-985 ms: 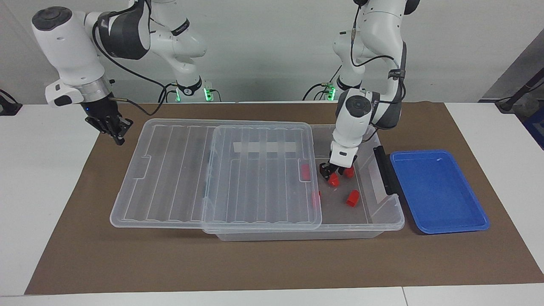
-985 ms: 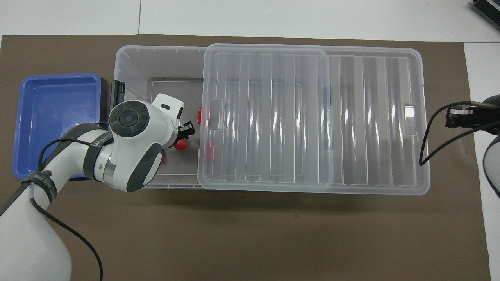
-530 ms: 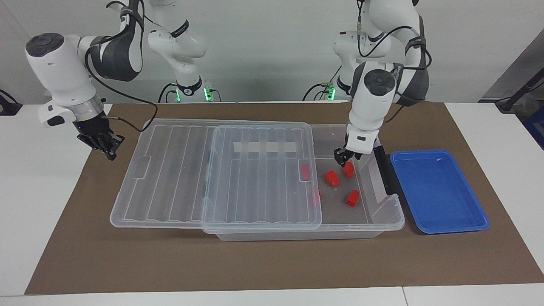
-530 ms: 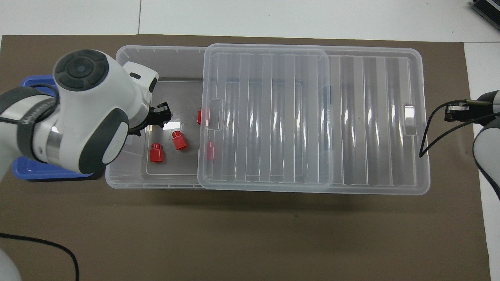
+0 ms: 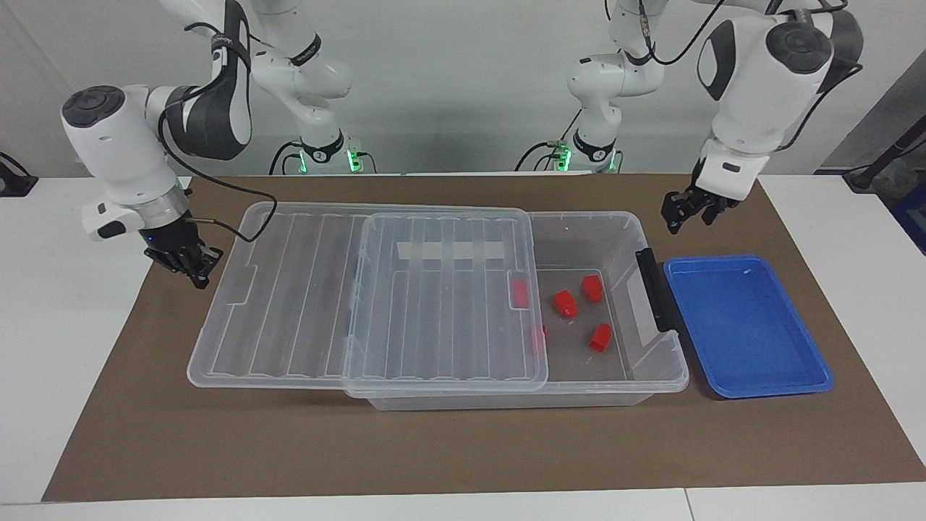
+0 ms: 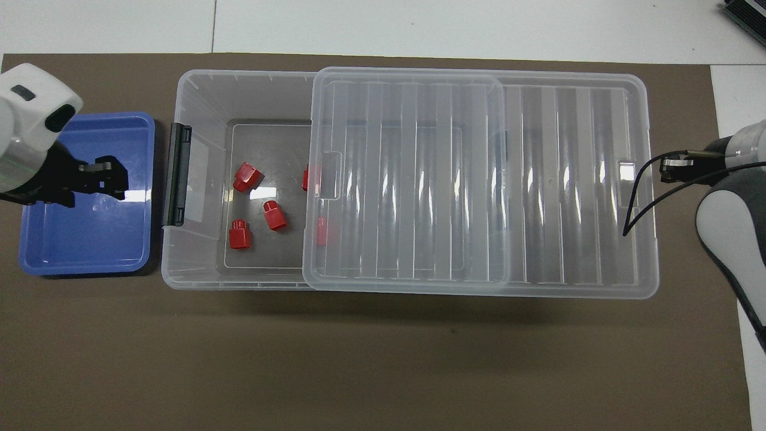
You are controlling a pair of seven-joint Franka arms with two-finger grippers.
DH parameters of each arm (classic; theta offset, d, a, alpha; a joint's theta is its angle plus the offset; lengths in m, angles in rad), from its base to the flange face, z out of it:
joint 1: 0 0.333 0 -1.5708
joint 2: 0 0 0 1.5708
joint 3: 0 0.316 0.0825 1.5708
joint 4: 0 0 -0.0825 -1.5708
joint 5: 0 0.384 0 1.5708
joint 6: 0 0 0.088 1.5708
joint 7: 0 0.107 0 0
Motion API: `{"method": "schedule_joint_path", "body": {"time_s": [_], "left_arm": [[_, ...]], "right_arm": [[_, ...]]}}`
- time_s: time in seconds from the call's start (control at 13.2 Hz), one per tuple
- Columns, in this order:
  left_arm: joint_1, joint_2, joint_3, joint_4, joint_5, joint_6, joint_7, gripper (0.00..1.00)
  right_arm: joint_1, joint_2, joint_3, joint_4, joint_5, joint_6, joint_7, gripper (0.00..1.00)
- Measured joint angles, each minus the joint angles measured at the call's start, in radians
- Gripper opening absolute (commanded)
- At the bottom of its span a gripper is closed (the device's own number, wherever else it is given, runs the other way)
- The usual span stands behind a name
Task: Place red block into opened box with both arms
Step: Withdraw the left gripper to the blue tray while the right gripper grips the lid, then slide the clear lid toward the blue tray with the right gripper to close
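The red block (image 5: 592, 287) is lying on the floor of the box (image 5: 655, 376) among other red blocks (image 5: 600, 337), in the uncovered end that the slid-aside lid (image 5: 304, 289) is leaving open for dropping things in. The left hand (image 5: 691, 210) is hanging empty over the surface near the blue tray (image 5: 752, 376), its fingers parted. The right hand (image 5: 184, 260), closed on nothing, is moving down just beside the lid's overhanging end; the lid is covering two more blocks.
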Motion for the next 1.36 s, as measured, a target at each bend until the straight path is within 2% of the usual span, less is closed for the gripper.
{"method": "schedule_joint_path", "body": {"time_s": [0.23,0.3,0.98,1.36], "left_arm": [[0.062,-0.041,0.001,0.0,0.0,-0.04,0.165,0.85],[0.075,-0.048,0.001,0.0,0.0,-0.049,0.188,1.0],[0.086,-0.061,-0.001,-0.004,-0.005,-0.051,0.204,1.0],[0.09,-0.062,0.004,-0.01,-0.088,-0.032,0.204,1.0]], "right_arm": [[0.053,0.0,0.004,-0.001,0.0,-0.023,-0.016,0.0],[0.074,0.0,0.004,-0.001,0.0,-0.027,-0.019,0.0],[0.269,-0.007,0.008,-0.001,0.005,-0.088,-0.02,0.0],[0.304,-0.007,0.009,-0.002,0.06,-0.091,-0.02,0.0]]}}
